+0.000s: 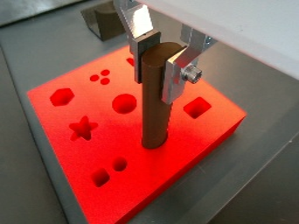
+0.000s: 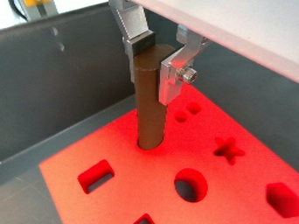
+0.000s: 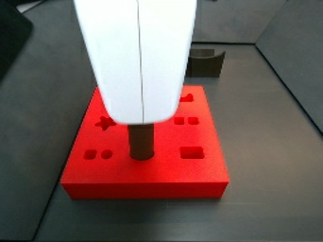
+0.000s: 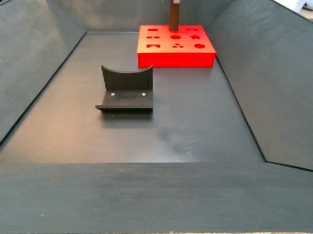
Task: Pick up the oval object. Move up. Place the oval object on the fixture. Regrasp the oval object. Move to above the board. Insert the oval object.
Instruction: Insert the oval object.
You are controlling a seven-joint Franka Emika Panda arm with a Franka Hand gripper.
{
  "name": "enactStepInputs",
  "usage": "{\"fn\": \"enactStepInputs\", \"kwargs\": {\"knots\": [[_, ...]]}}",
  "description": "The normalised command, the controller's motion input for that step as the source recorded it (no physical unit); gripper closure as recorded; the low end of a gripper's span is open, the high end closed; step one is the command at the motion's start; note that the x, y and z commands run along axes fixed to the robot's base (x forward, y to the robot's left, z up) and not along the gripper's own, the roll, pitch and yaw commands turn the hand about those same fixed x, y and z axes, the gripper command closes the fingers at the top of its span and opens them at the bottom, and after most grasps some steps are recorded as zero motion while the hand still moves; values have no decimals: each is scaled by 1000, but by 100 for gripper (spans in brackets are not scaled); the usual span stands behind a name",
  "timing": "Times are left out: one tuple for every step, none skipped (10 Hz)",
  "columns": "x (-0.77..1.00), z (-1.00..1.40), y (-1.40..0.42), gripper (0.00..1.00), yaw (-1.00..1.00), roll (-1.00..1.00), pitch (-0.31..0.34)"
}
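The gripper (image 1: 160,54) stands over the board (image 1: 70,131), its two silver fingers (image 2: 136,42) clamped on the upper end of the oval object (image 1: 156,101). The brown peg stands upright, and in both wrist views its lower end meets the red surface near the middle of one edge of the slab, apparently at a recess. In a side view the arm's white body hides the fingers; only the peg's lower part (image 3: 142,142) shows. The fixture (image 4: 124,90) sits well apart on the dark floor.
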Motion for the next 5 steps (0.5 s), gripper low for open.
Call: {"fn": "enactStepInputs", "kwargs": {"knots": [[0, -977, 43, 100, 120, 130, 0], [0, -514, 66, 100, 80, 0, -44], [0, 0, 0, 100, 0, 0, -23], [0, 0, 0, 100, 0, 0, -43], [0, 0, 0, 100, 0, 0, 0]]}}
